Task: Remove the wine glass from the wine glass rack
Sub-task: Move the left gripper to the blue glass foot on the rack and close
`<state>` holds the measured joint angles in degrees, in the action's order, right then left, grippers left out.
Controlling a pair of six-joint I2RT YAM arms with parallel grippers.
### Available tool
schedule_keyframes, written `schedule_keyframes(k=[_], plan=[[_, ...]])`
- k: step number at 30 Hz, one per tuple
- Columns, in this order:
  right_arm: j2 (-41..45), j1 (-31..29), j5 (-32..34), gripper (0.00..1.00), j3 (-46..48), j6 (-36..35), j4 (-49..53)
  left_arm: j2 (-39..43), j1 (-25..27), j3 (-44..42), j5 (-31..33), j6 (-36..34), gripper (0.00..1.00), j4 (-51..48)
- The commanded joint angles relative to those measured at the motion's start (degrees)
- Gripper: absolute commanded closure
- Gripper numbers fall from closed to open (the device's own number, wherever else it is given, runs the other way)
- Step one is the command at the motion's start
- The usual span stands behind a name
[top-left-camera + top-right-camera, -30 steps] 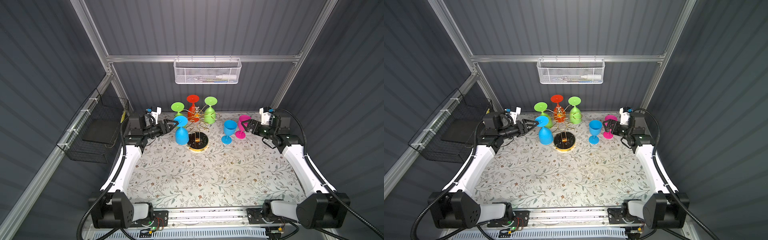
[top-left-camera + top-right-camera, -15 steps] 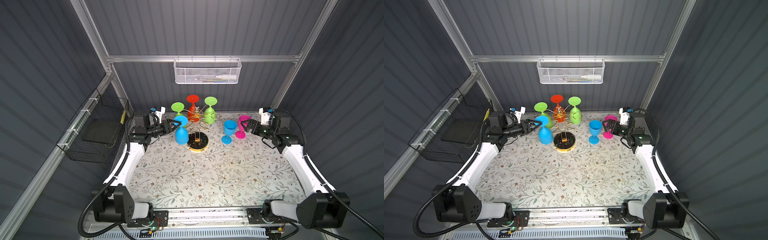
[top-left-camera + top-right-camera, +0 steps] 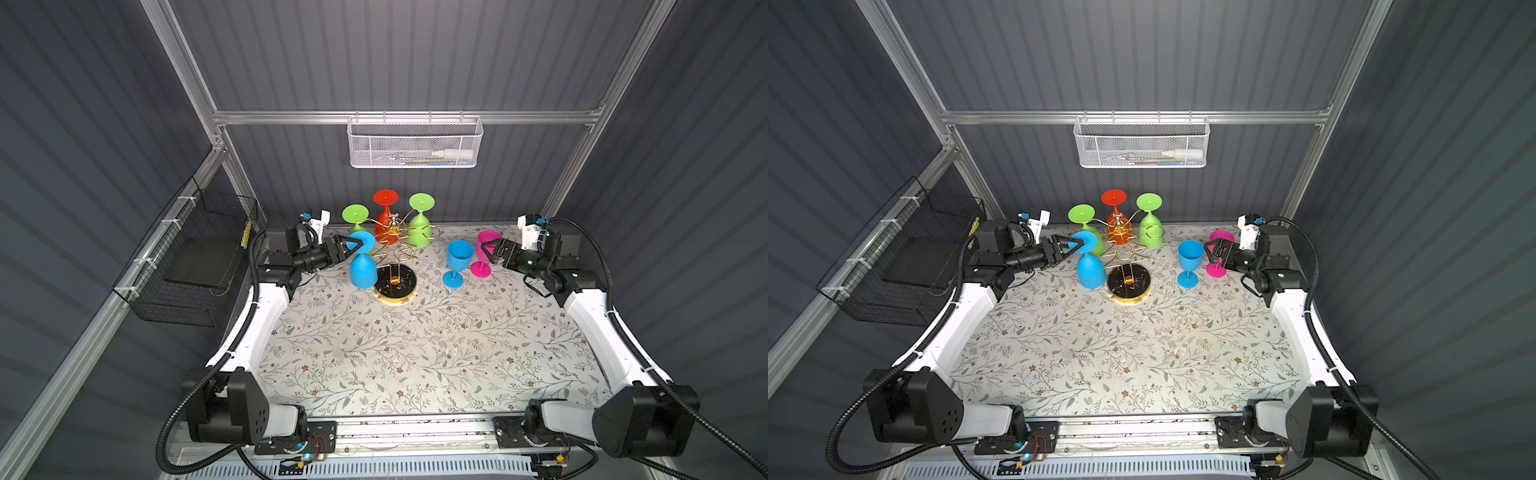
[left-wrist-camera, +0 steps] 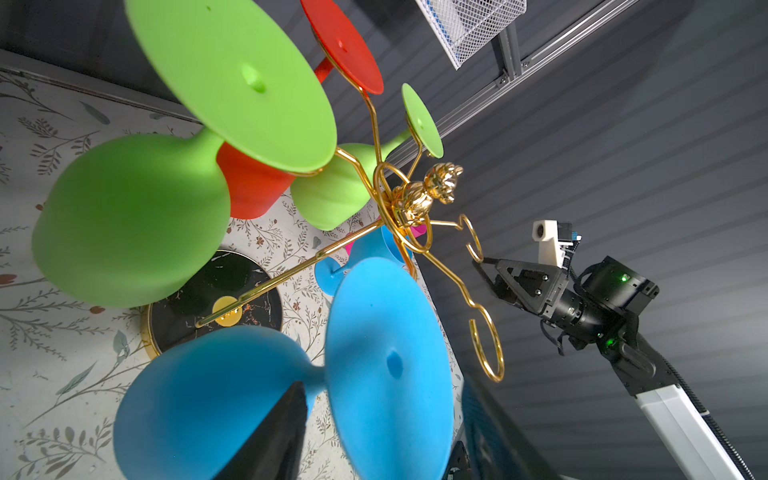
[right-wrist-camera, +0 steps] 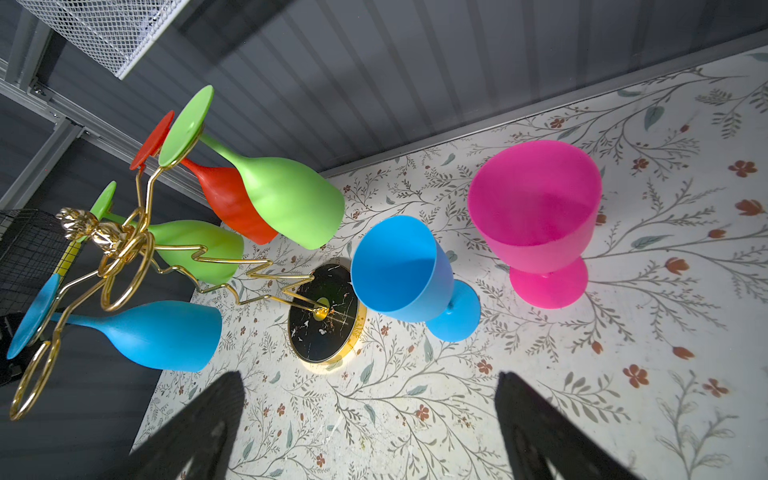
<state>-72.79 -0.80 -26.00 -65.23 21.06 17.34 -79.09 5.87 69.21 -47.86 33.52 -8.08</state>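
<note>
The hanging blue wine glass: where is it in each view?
Top view: hanging blue glass, just left of the rack's black base.
Top view: glass again left of base.
Left wrist: glass nearest the camera, overlapping base.
Right wrist: glass across base from the standing blue glass.
Shared landmark: the round black base.

Upright gold wire rack (image 3: pixel 395 286); blue wine glass (image 3: pixel 363 270) hanging inverted from it.
</note>
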Motion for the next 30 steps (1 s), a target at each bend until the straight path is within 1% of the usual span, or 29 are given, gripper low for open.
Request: schedule_keyframes(k=[1, 6, 10, 20, 24, 26, 29, 30], plan=[[0.19, 0.05, -1.05, 0.04, 0.98, 0.45, -0.57, -0.96, 0.11, 1.89, -0.64, -0.27, 0.47, 0.25], [0.19, 0.03, -1.16, 0.04, 1.17, 0.57, -0.49, -1.94, 0.11, 2.56, -1.15, -0.38, 0.64, 0.10], [0.44, 0.07, -1.07, 0.04, 1.42, 0.63, -0.43, -1.73, 0.11, 3.53, -0.46, -1.72, 0.70, -2.07], [0.50, 0.05, -1.23, 0.04, 2.00, 0.74, -0.75, -0.71, 0.11, 5.47, 3.02, -4.91, 0.72, -7.99], [0.55, 0.05, -1.25, 0.04, 2.23, 0.73, -0.81, -0.66, 0.04, 6.37, 3.86, -5.88, 0.81, -9.83], [0.64, 0.07, -1.17, 0.04, 2.40, 0.65, -0.84, -0.56, 0.10, 6.55, 4.17, -6.05, 0.82, -10.20], [0.79, 0.09, -1.07, 0.04, 2.57, 0.56, -0.80, -0.53, 0.04, 7.14, 4.92, -6.03, 0.90, -11.21], [0.81, 0.08, -1.09, 0.04, 2.71, 0.57, -0.79, -0.54, 0.11, 7.46, 5.15, -6.18, 0.91, -11.58]])
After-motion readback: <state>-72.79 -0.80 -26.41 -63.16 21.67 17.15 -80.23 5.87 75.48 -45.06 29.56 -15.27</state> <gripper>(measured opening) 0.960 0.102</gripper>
